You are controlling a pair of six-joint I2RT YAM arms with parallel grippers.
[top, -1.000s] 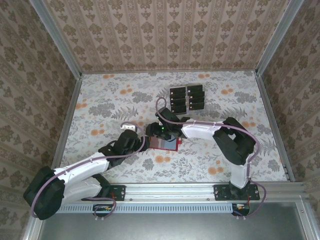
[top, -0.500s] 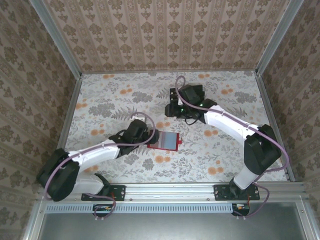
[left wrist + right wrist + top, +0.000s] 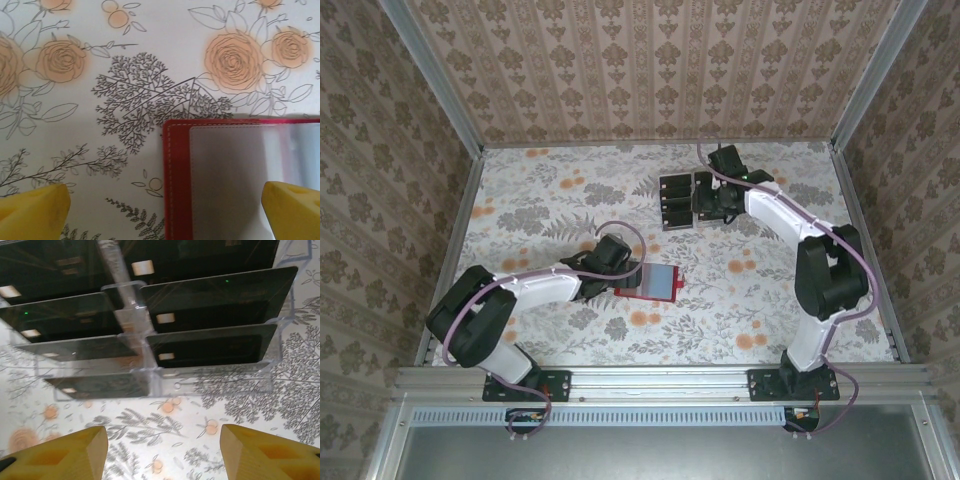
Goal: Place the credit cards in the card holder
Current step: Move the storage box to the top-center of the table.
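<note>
While the cards [image 3: 678, 190] sit in the rack [image 3: 132, 360] by the table's [image 3: 540, 200] far edge, we judge loading not yet begun: the holder [image 3: 648, 283] lies open mid-table, pocket seemingly bare. Our left gripper [image 3: 623, 272] gapes empty over it; our right gripper [image 3: 165, 450], half open, faces the cards empty.

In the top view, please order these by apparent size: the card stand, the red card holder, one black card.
1. card stand, partly under the right gripper
2. red card holder, lying open
3. black card, clearly smallest
</note>
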